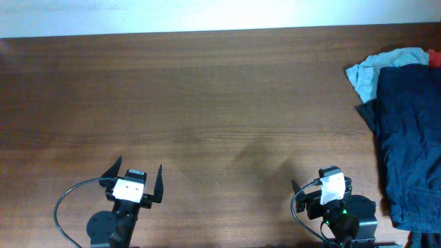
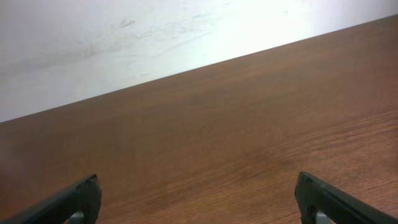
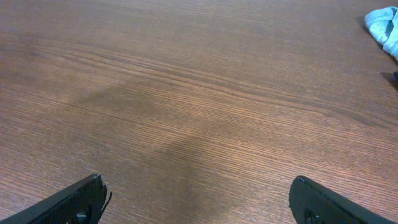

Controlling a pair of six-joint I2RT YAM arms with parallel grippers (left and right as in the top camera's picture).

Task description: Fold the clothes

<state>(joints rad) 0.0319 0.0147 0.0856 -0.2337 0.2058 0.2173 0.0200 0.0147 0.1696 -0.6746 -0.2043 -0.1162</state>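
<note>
The dark navy-blue clothes lie in a heap at the table's far right edge, partly cut off by the overhead view. Their waistband and button do not show. My left gripper is open and empty at the front left, over bare wood. My right gripper is open and empty at the front right, a little to the left of the navy heap. It too is over bare wood in the right wrist view.
A pale light-blue shirt lies crumpled behind the navy heap and shows at the right wrist view's top right corner. A bit of red cloth peeks out at the right edge. The brown wooden table ends at a white wall.
</note>
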